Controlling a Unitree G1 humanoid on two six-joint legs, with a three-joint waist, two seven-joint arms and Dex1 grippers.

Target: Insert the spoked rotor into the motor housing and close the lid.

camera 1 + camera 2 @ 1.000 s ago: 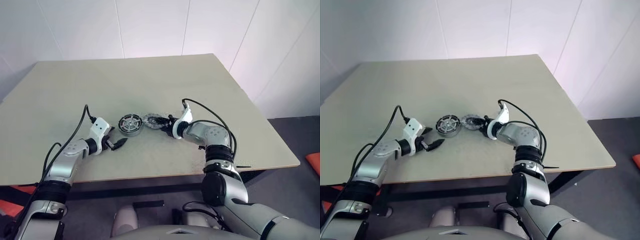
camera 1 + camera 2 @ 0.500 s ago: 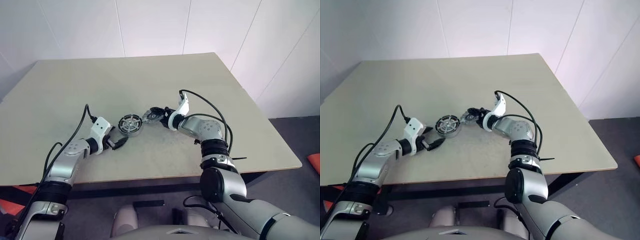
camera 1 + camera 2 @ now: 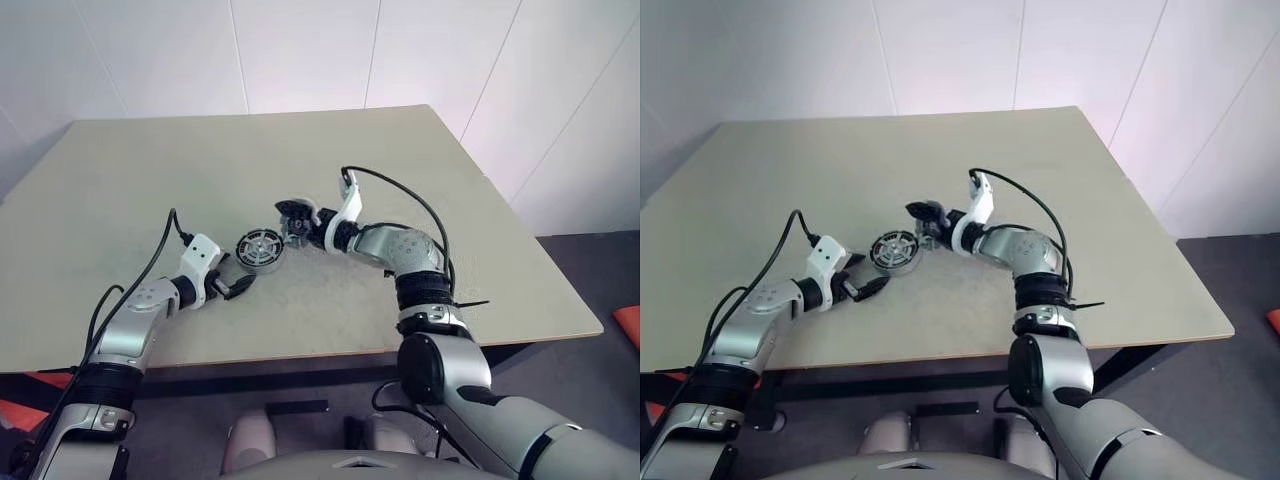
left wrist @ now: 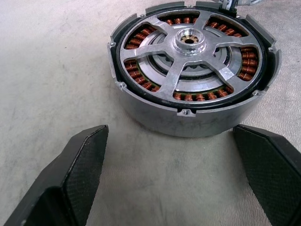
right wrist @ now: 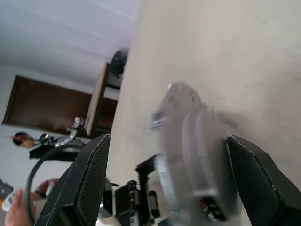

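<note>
No readable text, labels, brand marks, numbers or signs anywhere. Motor housing [image 4: 193, 70]: bare metal outside, no stamp or print on the wall or on the spoked face seated in it. Table [image 3: 300, 160]: plain surface around the housing, nothing printed.

Silver-grey round metal motor housing [image 4: 193, 70] shows copper-orange striped windings behind a shiny silver spoked rotor [image 4: 190, 52]; matte beige tabletop [image 4: 51, 66] beneath.
</note>
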